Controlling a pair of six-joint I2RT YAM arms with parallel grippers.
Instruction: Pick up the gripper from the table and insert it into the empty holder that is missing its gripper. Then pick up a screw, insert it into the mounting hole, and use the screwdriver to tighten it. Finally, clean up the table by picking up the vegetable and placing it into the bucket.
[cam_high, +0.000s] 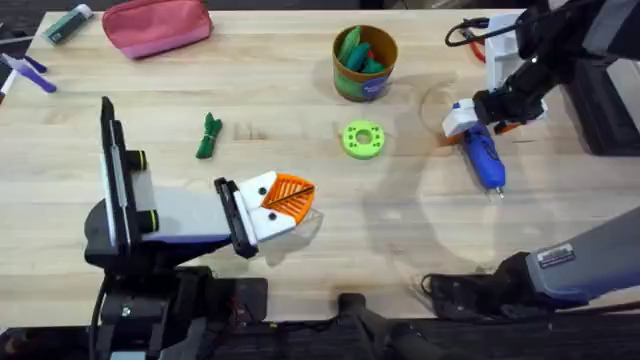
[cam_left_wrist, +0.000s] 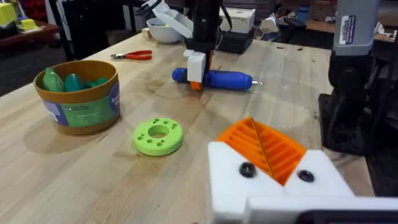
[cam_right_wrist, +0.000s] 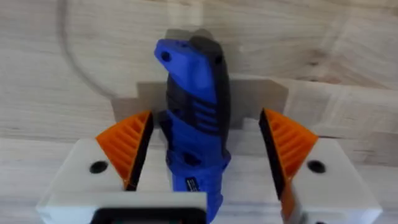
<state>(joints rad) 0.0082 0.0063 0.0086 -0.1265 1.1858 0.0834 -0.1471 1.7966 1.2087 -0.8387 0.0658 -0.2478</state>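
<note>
A: Item: blue cylindrical powered screwdriver (cam_high: 483, 155). Location?
B: Three o'clock on the table, between my right gripper (cam_right_wrist: 202, 146) pads, parted, seemingly not touching.
A: Handling?
B: Stiff, smooth, probably top-heavy; grip mid-barrel. Left gripper (cam_high: 285, 200): closed, empty.

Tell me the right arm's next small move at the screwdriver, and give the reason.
Probably close the fingers. In the right wrist view the right gripper straddles the blue screwdriver, with its orange pads on either side and a gap showing on at least one side. Overhead, the screwdriver lies flat on the table, so it looks not yet gripped or lifted.
</note>
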